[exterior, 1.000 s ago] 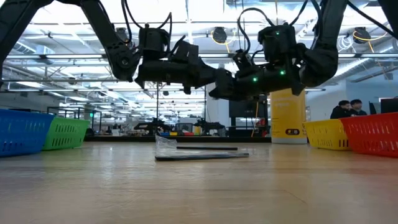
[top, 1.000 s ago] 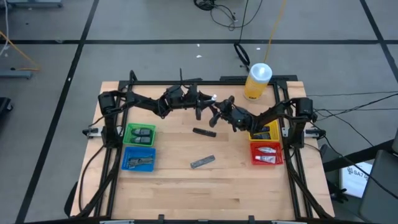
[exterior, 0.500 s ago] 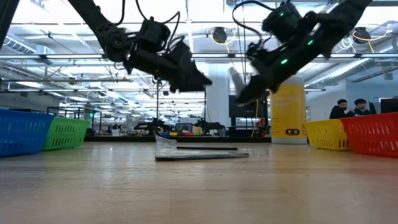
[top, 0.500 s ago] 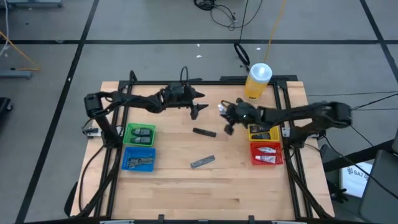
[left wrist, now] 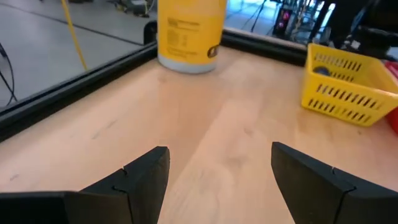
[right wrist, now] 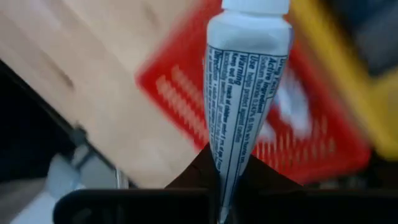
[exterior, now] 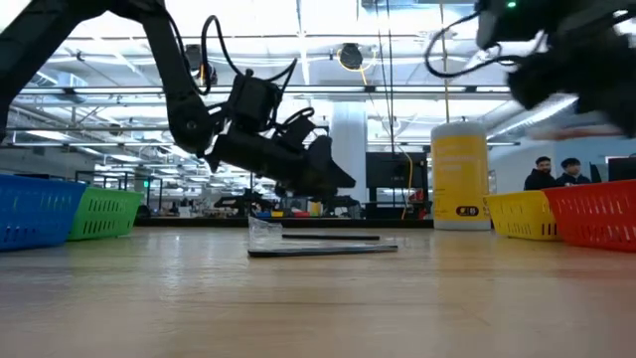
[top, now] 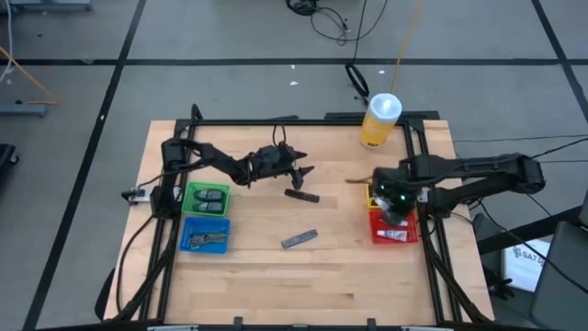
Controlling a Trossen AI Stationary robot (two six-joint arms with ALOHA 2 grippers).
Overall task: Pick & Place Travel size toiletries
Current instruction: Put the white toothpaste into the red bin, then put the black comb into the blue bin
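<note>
The left gripper (top: 303, 173) hovers with open jaws near the desk's back edge, just above a dark packet (top: 301, 195). The right gripper (top: 397, 204) pinches a white tube (right wrist: 246, 81) over the red bin (top: 395, 239) at the right edge. Held only by its flat end, the tube could swing and fall outside the bin.

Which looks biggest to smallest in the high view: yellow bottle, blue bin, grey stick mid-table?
1. blue bin
2. yellow bottle, close behind; seen at a slant, so its height does show
3. grey stick, clearly smallest
</note>
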